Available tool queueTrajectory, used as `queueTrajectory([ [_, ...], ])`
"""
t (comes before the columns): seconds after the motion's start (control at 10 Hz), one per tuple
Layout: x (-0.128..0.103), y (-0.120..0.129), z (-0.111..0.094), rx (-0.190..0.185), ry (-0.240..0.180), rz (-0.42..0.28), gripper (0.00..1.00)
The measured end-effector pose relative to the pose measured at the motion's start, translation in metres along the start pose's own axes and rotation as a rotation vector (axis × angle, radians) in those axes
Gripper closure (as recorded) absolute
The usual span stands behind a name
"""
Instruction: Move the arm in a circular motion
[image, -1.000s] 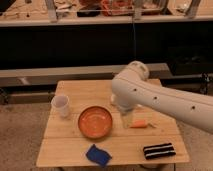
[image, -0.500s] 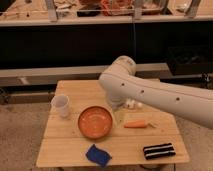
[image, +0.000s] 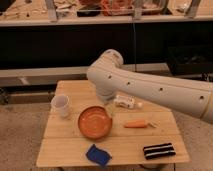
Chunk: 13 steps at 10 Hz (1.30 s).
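Observation:
The large glossy white arm (image: 150, 87) with small dark dots reaches in from the right edge and bends at a rounded elbow (image: 107, 62) above the back of the wooden table (image: 70, 145). From the elbow a short segment drops toward the table. Its pale narrow tip, the gripper (image: 111, 109), hangs well above the far right rim of the orange bowl (image: 95, 122). The gripper holds nothing that I can see.
On the table are a white cup (image: 61, 105) at the left, a white bottle lying down (image: 125, 102), a carrot (image: 136, 124), a blue cloth (image: 98, 155) at the front and a black-and-white striped object (image: 159, 150) at the front right. A dark shelf counter (image: 75, 20) runs behind.
The arm's elbow has swung left and slightly back over the table. The carrot and the white bottle, earlier partly covered by the arm, now show fully.

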Motion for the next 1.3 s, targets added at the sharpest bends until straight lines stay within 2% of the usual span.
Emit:
queueTrajectory([
  [0.3, -0.008, -0.033, 0.0, 0.004, -0.009, -0.01, 0.2],
  [0.6, 0.01, -0.048, 0.004, -0.008, -0.002, -0.003, 0.2],
  [0.9, 0.019, -0.076, 0.011, -0.006, -0.005, -0.006, 0.2],
  [1.0, 0.025, -0.077, 0.012, -0.012, -0.003, 0.005, 0.2],
  [1.3, 0.063, -0.085, 0.019, -0.024, -0.007, 0.059, 0.2],
])
